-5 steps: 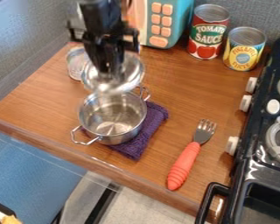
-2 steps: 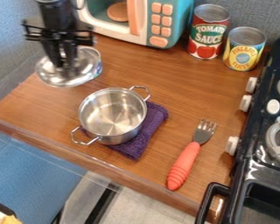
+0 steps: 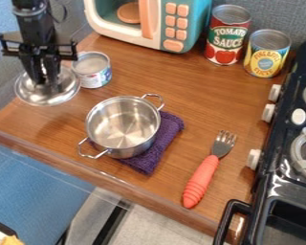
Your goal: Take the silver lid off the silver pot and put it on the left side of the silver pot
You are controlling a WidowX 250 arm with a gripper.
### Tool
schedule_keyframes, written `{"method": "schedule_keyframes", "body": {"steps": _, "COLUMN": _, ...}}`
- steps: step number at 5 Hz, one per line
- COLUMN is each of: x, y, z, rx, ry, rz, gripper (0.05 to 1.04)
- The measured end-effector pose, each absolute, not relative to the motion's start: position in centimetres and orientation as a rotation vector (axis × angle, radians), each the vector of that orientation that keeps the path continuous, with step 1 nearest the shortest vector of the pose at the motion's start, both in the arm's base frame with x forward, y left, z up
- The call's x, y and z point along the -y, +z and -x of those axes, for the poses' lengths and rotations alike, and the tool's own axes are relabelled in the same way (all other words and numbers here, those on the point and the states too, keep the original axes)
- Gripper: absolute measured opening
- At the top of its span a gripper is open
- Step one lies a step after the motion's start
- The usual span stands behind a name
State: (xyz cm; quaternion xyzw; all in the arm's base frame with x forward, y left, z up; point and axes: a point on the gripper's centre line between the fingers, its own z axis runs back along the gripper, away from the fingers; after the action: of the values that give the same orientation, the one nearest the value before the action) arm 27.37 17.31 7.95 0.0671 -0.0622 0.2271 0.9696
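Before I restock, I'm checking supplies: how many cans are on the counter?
3: a short can near the lid, a red can just right of the microwave, and a yellow can by the stove.

purple cloth (image 3: 171, 130) | orange-handled fork (image 3: 200, 182) | short can (image 3: 93, 72) | toy microwave (image 3: 175, 24) | red can (image 3: 226, 38) beside yellow can (image 3: 267, 55) | black stove (image 3: 278, 153)

Bright, diffuse light (pale glints inside the silver pot (image 3: 123, 125))

I look through one fixed camera, which stands above the counter (image 3: 197, 95) and looks down at a slant. It faces across from the near edge toward the toy microwave (image 3: 192, 36). It is rather near: the microwave and the stove (image 3: 281, 143) are both cut by the view's border.
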Motion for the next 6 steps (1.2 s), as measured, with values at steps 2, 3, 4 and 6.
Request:
{"method": "schedule_keyframes", "body": {"steps": 2, "x": -18.9, "y": 4.7, "z": -26.4, "rx": 0.027, "ry": 0.514, "rz": -0.128, "gripper": 0.288}}
{"method": "schedule_keyframes", "body": {"steps": 3, "x": -18.9, "y": 3.9, "z": -26.5, "rx": 0.015, "ry": 0.504, "rz": -0.125, "gripper": 0.345}}
{"method": "schedule_keyframes", "body": {"steps": 4, "x": -18.6, "y": 4.6, "z": -26.7, "rx": 0.048, "ry": 0.470, "rz": -0.069, "gripper": 0.638}}
{"method": "schedule_keyframes", "body": {"steps": 6, "x": -18.6, "y": 9.5, "z": -26.1, "rx": 0.180, "ry": 0.347, "rz": -0.050, "gripper": 1.009}}
